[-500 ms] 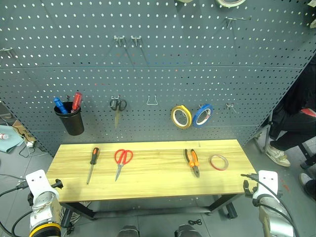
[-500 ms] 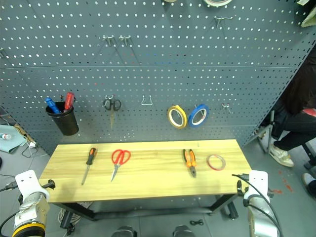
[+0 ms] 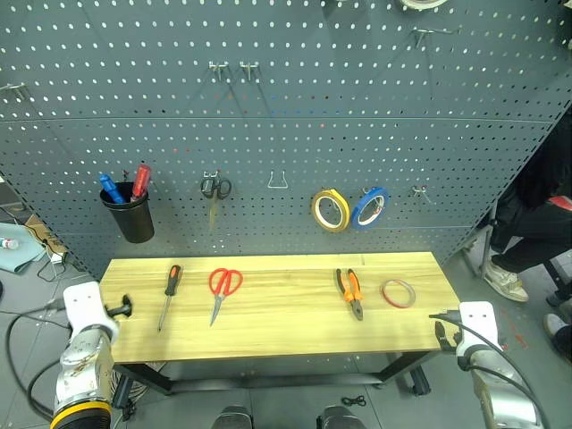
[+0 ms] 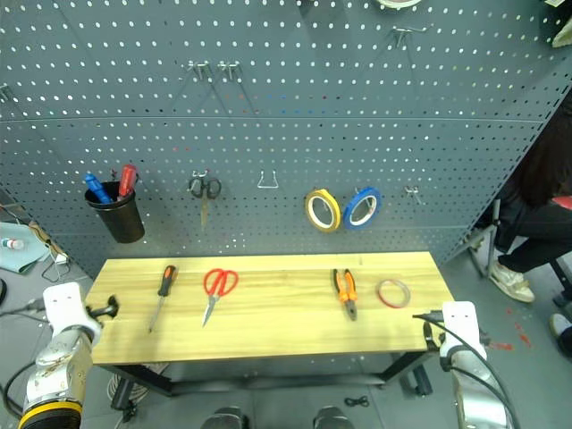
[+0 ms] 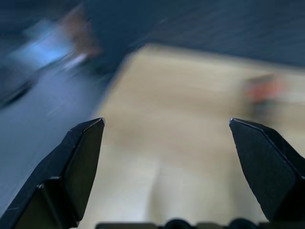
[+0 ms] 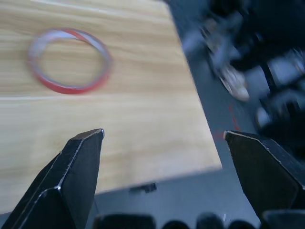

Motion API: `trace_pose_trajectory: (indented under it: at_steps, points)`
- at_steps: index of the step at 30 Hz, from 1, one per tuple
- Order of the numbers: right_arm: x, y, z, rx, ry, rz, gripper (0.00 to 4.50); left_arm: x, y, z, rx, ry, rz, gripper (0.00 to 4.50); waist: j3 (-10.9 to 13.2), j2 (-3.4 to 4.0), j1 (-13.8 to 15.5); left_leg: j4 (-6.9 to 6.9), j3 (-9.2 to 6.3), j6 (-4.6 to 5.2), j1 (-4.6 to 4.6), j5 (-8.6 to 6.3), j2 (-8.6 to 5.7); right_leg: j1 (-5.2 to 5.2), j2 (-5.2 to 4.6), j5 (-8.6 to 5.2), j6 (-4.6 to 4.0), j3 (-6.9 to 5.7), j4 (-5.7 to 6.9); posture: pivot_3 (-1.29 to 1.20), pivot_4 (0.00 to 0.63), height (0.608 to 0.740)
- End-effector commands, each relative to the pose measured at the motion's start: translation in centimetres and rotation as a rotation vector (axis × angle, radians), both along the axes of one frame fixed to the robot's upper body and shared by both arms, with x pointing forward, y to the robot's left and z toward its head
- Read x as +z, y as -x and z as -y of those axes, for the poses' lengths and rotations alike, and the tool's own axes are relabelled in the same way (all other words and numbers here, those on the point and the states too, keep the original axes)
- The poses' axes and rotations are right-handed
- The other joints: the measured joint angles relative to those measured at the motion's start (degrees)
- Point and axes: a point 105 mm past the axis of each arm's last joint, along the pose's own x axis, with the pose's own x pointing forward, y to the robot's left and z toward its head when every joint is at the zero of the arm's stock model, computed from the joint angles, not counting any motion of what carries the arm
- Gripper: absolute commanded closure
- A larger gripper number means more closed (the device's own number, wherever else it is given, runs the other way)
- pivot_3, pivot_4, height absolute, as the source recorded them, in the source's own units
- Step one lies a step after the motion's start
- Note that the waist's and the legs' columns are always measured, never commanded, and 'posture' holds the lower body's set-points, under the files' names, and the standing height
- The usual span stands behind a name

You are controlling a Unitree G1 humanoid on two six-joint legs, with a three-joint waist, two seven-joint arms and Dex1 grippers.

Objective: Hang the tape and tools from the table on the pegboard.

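red tape lies flat near the table's right end, pliers just beside it, scissors and screwdriver leftward. right gripper gapes wide, empty, off the right corner; left gripper likewise at the left edge.

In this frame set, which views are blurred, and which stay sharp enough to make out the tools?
Left wrist view: heavily smeared, the light wood-plank table a pale wash, an orange blob unreadable. Right wrist view: the thin red tape ring softly smeared, the floor beyond it blurrier. Head views: crisp, red-handled scissors, orange-and-black pliers and slim black-and-orange screwdriver clear, soft shadows only.
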Motion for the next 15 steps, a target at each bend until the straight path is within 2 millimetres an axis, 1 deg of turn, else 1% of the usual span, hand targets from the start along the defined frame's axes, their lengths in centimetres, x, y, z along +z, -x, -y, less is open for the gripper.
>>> trace_pose_trajectory:
  at_steps: [1, 2, 3, 5, 7, 8, 11, 14, 15]
  points:
    - [2.3, -1.8, -1.4, 0.179, 0.033, 0.033, 0.0, 3.9, -1.7, 7.8, -0.466, -0.028, 0.085, 0.04, 0.8, -0.06, -0.1, 0.0, 0.02, 0.0, 0.09, 0.0, 0.0, 0.06, 0.0, 0.0, 0.0, 0.02, 0.01, 0.16, 0.102, 0.74]
    - [2.4, -2.1, -1.9, 0.232, 0.03, 0.019, 0.0, 4.4, -1.6, 10.0, -0.584, -0.025, 0.089, 0.04, 1.0, 0.03, -0.2, 0.0, 0.02, 0.0, 0.04, 0.0, 0.01, 0.04, 0.01, 0.0, 0.0, 0.03, 0.0, 0.16, 0.11, 0.74]
    - [2.6, -2.3, -2.1, 0.262, 0.028, 0.01, 0.0, 4.7, -1.5, 11.2, -0.646, -0.021, 0.089, 0.04, 1.4, 0.08, -0.2, 0.0, 0.02, 0.01, 0.0, 0.0, 0.0, 0.03, 0.0, 0.0, 0.0, 0.04, 0.0, 0.15, 0.12, 0.74]
    - [2.9, -3.3, -3.2, 0.365, -0.004, -0.026, 0.0, 5.8, -1.5, 15.4, -0.84, 0.029, 0.101, 0.04, 2.4, 0.14, -0.5, 0.01, 0.07, 0.01, 0.02, 0.01, 0.0, 0.04, 0.01, 0.0, 0.01, 0.1, 0.0, 0.14, 0.136, 0.74]
    - [3.0, -4.3, -4.1, 0.458, -0.037, -0.074, 0.0, 6.6, -0.9, 19.5, -1.057, 0.028, 0.095, 0.04, 3.3, 0.15, -0.8, 0.04, 0.08, 0.03, -0.03, 0.02, 0.0, 0.0, 0.03, 0.03, 0.06, 0.14, 0.03, 0.13, 0.153, 0.74]
    - [3.0, -4.6, -4.2, 0.482, -0.046, -0.089, 0.0, 6.7, -0.6, 20.6, -1.121, 0.022, 0.089, 0.04, 3.8, 0.18, -1.0, 0.11, 0.05, 0.05, -0.06, 0.03, 0.0, 0.02, 0.05, 0.06, 0.1, 0.14, 0.04, 0.13, 0.153, 0.74]
    - [3.3, -6.4, -4.5, 0.552, -0.052, -0.135, 0.0, 7.6, 0.6, 24.7, -1.367, 0.034, 0.091, 0.04, 5.0, 0.21, -1.4, 0.41, -0.02, 0.13, -0.29, -0.02, 0.0, 0.02, 0.08, 0.15, 0.34, 0.13, 0.06, 0.12, 0.196, 0.74]
    - [3.3, -8.2, -4.5, 0.578, -0.054, -0.174, 0.0, 8.6, 1.1, 27.5, -1.528, 0.026, 0.152, 0.04, 7.1, 0.2, -1.6, 0.67, -0.04, 0.18, -0.52, -0.04, -0.05, 0.0, 0.07, 0.36, 0.7, 0.15, 0.01, 0.11, 0.223, 0.74]
    - [3.3, -8.7, -4.4, 0.583, -0.047, -0.185, 0.0, 9.0, 1.2, 28.2, -1.563, 0.037, 0.171, 0.04, 7.7, 0.2, -1.7, 0.75, -0.04, 0.18, -0.55, -0.04, -0.05, 0.0, 0.07, 0.39, 0.76, 0.16, 0.02, 0.1, 0.243, 0.74]
